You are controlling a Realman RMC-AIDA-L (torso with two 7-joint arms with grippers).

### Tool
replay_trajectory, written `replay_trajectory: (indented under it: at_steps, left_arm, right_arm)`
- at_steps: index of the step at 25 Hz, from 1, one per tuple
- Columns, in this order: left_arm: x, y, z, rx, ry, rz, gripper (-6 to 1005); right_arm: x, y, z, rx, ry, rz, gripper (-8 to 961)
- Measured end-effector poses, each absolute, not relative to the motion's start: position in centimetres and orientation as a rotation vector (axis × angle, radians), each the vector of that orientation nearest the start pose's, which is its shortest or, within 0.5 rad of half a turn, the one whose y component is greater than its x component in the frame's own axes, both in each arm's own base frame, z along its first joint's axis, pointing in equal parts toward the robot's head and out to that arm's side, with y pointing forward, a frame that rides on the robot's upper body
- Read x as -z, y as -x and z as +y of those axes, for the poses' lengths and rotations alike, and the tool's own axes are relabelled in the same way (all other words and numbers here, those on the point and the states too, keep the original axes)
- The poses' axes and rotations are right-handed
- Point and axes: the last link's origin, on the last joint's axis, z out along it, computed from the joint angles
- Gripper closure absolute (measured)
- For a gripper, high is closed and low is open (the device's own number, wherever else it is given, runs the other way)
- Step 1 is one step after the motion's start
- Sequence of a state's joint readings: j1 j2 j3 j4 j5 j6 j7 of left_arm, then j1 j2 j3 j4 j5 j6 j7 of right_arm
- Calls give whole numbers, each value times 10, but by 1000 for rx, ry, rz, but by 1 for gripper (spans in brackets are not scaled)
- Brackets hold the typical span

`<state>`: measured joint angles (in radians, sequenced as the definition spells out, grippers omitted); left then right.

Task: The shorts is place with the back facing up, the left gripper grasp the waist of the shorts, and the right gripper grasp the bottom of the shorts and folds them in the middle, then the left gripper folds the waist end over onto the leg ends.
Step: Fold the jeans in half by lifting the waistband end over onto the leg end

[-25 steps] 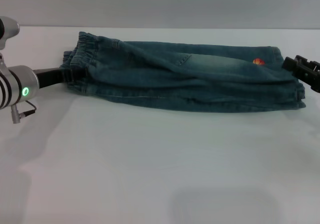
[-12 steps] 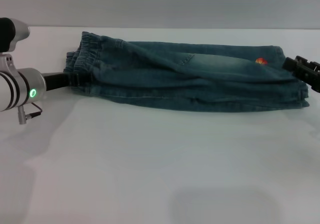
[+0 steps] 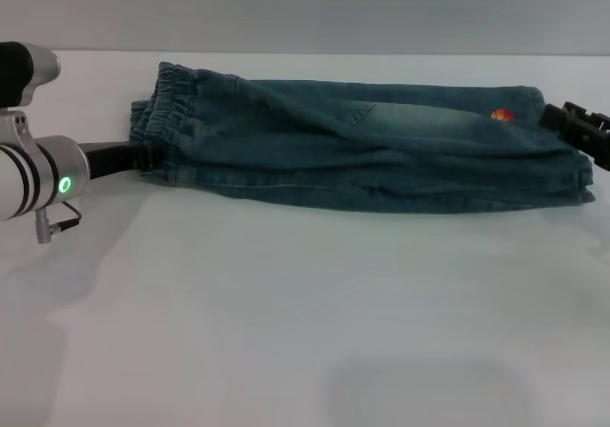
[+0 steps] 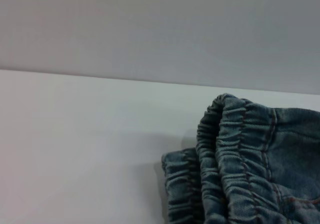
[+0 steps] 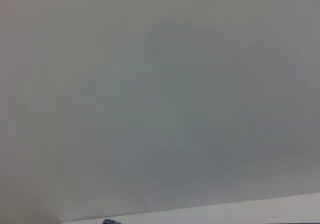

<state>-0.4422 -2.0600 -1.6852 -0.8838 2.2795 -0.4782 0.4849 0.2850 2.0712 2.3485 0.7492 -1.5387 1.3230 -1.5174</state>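
The blue denim shorts [image 3: 381, 151] lie folded lengthwise across the far part of the white table [image 3: 305, 303], with the elastic waist [image 3: 162, 112] at the left and the leg ends [image 3: 572, 174] at the right. My left gripper [image 3: 145, 157] is at the waist's near corner, closing on the bunched waistband. The left wrist view shows the gathered waistband [image 4: 235, 159] close up. My right gripper [image 3: 564, 122] sits at the far right, held above the leg ends near a small orange patch [image 3: 497, 115]. Only a sliver of denim [image 5: 107, 221] shows in the right wrist view.
A grey wall [image 3: 305, 8] rises right behind the table's far edge. The left arm's silver wrist with a green light [image 3: 65, 184] hovers over the table's left side. White tabletop stretches in front of the shorts.
The left gripper has moved to the right with the waist, and the whole shorts have shifted slightly right. The right gripper has barely moved.
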Motion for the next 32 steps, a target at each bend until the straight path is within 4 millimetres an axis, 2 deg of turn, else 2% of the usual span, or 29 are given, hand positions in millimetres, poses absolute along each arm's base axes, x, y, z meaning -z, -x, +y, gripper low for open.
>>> replay_trajectory:
  at_steps: [6,20,26,32]
  left_arm:
    - [15,288,401,236,1896,-1227,579]
    - [8,278,398,328,1887,-1251,804]
    - [6,275,396,343,1893,-1240,867]
    - [2,276,388,354,1888,-1249,889]
  right_arm:
    - [-51,-311,321,-979,2117,1047,595]
    - [-49,-312,320,-965,2122,1060,626]
    - [-46,-311,320,-964,2133,1063,639]
    - [-41,-309,320,-956,2153,1071,652]
